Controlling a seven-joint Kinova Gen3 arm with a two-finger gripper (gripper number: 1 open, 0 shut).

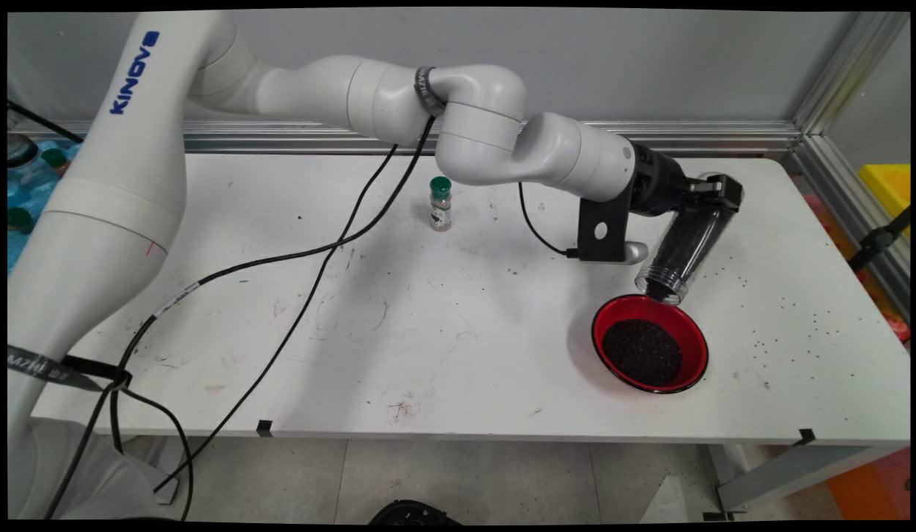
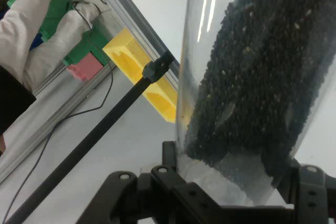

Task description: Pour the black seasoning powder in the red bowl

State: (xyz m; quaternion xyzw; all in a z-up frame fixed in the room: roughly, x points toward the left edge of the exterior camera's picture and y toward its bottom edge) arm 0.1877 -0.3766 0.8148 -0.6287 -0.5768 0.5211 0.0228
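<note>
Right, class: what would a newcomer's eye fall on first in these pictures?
A clear jar of black seeds, tilted mouth-down in the end effector at the table's right. Just below its mouth sits a red bowl with a heap of the same seeds. Farther left, a green-capped spice bottle stands alone.

The bowl (image 1: 649, 343) is red with black seeds (image 1: 642, 352) inside — the clear jar (image 1: 683, 251) holds black seeds too. The small bottle (image 1: 440, 205) has a green cap.

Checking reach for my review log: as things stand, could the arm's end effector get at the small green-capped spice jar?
Probably not right now: the end effector is shut on a tilted clear jar of dark seeds over the red bowl. The spice jar itself stands apart with bare table around it.
</note>
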